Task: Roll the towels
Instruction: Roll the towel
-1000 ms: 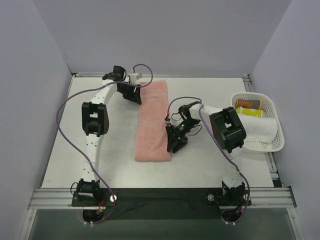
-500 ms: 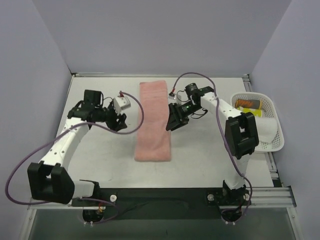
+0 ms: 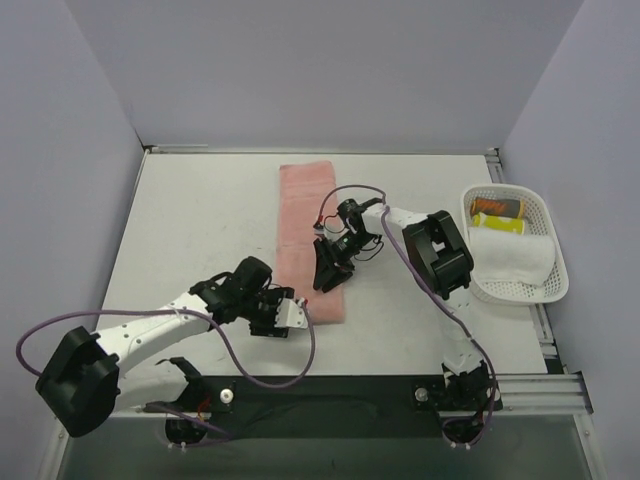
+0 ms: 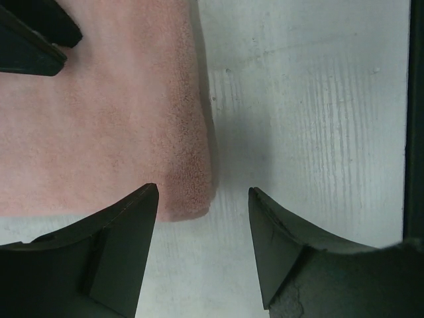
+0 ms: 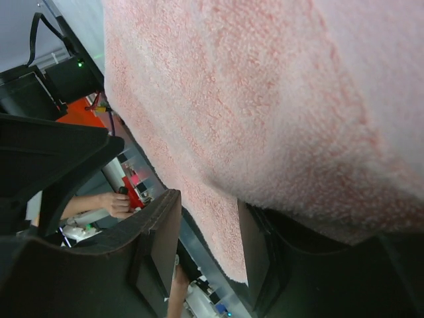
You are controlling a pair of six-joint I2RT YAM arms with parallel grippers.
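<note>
The salmon-pink towel (image 3: 305, 225) lies flat, lengthwise down the middle of the table. My left gripper (image 3: 283, 312) sits low at its near left corner. In the left wrist view the jaws (image 4: 202, 199) stand open, with the towel's corner (image 4: 189, 189) just ahead of the gap. My right gripper (image 3: 325, 272) is at the towel's right long edge. In the right wrist view the towel (image 5: 265, 86) fills the upper right of the frame, and its edge hangs between the parted fingers of that gripper (image 5: 207, 228). The white towel (image 3: 515, 258) lies in the basket.
The white mesh basket (image 3: 552, 222) stands at the right edge of the table and also holds an orange item (image 3: 497, 207) and a yellow one (image 3: 497, 223). The table's black near edge (image 4: 414, 132) runs close by the left gripper.
The left arm swung from the far left of the table down to the pink towel's near left corner. The right gripper shifted slightly left at the towel's right edge, its jaws narrowing.
</note>
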